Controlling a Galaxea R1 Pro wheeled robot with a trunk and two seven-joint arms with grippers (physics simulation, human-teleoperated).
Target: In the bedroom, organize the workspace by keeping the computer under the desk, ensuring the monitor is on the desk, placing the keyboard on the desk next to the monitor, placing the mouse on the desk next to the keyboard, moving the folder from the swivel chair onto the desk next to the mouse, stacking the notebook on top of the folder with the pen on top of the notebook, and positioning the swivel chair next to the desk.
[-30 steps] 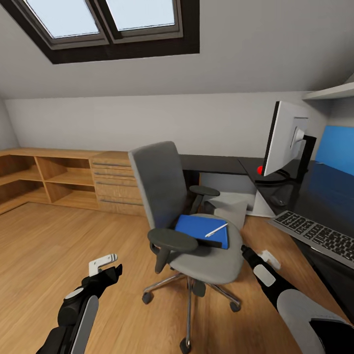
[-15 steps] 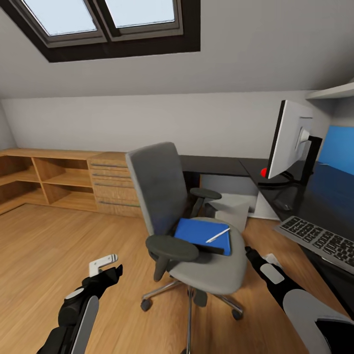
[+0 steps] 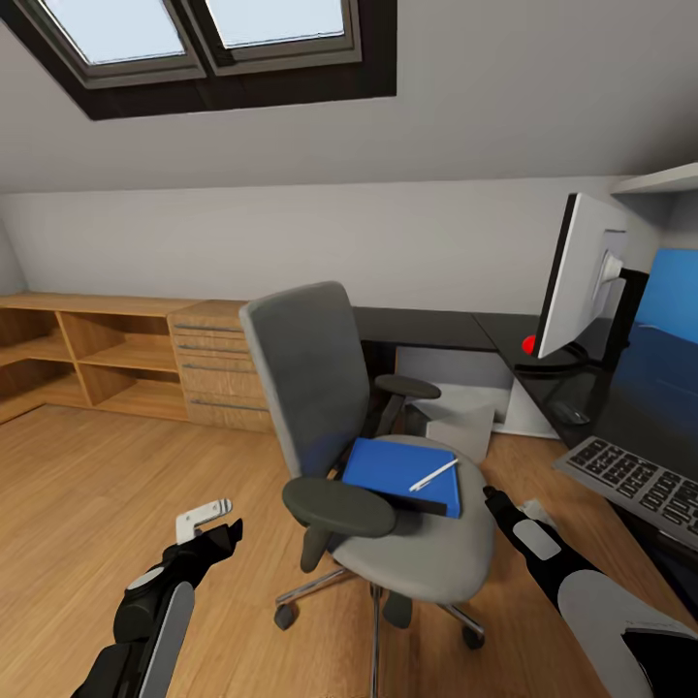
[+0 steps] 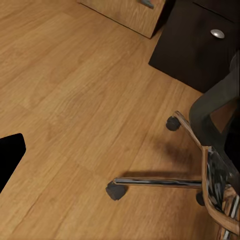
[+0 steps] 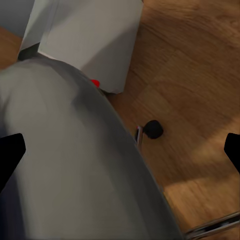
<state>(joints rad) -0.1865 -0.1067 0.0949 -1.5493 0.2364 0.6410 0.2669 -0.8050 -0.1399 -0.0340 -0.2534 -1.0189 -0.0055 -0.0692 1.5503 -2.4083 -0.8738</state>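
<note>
Folder (image 3: 399, 464) lies flat and bright blue on the grey seat of the swivel chair (image 3: 407, 528), with the white pen (image 3: 433, 474) resting across it and a dark edge along its near side. Its long axis seems to run from about 10 to 4 o'clock in the head view. The right hand (image 3: 512, 508) sits just beside the seat's right rim, so the folder lies toward 10 o'clock from it and close; the left hand (image 3: 206, 522) hangs well apart at the folder's 8 o'clock, with the near armrest (image 3: 338, 507) between them. The right arm looks the better placed for a reach. The right hand is spread open. In the right wrist view, dark fingertips (image 5: 11, 152) frame the seat's grey edge, with the computer (image 5: 85, 37) standing on the floor beyond. The black table (image 3: 591, 388) runs along 2 to 3 o'clock, carrying the monitor (image 3: 582, 276) and the keyboard (image 3: 645, 482). Open glossy top shows between these two. The floor (image 3: 87, 504) to the left is open wood.
</note>
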